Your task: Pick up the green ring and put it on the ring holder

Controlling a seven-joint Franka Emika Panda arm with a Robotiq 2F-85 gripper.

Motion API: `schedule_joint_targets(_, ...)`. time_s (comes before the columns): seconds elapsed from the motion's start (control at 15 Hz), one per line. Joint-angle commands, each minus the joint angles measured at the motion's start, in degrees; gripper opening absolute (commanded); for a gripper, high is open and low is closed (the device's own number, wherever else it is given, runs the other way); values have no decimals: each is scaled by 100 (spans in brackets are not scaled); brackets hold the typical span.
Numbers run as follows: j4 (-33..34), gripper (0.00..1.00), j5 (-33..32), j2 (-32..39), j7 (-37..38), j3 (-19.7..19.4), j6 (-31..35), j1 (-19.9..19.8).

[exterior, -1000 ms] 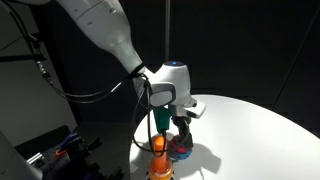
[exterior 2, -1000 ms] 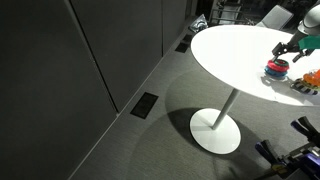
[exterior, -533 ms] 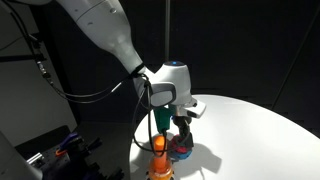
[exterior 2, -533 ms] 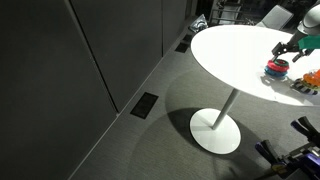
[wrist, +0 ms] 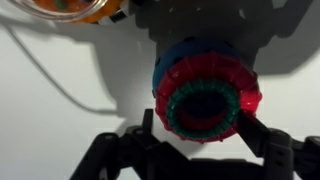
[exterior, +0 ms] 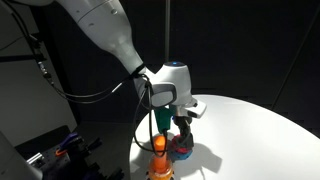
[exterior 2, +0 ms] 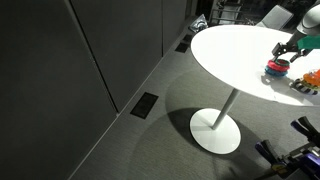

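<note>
The green ring (wrist: pixel 205 108) lies on top of a low red-and-blue ring stack (wrist: pixel 175 70) on the white table, seen from above in the wrist view. My gripper (wrist: pixel 200 122) is open, with one black finger on each side of the stack, close to the red ring's rim. In both exterior views the gripper (exterior: pixel 181 133) (exterior 2: pixel 290 46) hangs just over the stack (exterior: pixel 183 151) (exterior 2: pixel 275 70). The ring holder, an orange peg (exterior: pixel 158 146) on a yellowish base, stands right beside the stack. It also shows at the top edge of the wrist view (wrist: pixel 85 8).
The round white table (exterior 2: pixel 235 55) stands on a single pedestal foot (exterior 2: pixel 215 130) over a grey floor. Orange items (exterior 2: pixel 305 85) lie near the stack at the table edge. Dark panels and cables surround the table.
</note>
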Motion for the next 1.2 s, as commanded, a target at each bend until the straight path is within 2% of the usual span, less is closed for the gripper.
schedule_joint_targets(0.0,146,80,102,126,-21,-19,52,3)
schedule_joint_targets(0.07,152,68,99,127,-17,-23,56,7)
schedule_joint_targets(0.13,161,68,101,128,-15,-23,54,5)
schedule_joint_targets(0.2,170,64,104,134,-17,-22,53,1)
schedule_joint_targets(0.27,182,54,104,135,-14,-24,58,1)
schedule_joint_targets(0.33,194,51,108,138,-12,-26,55,-4)
schedule_joint_targets(0.4,192,44,109,148,-11,-27,59,-6)
schedule_joint_targets(0.47,193,42,111,146,-4,-27,62,-2)
schedule_joint_targets(1.13,120,42,-3,-188,24,-138,-106,126)
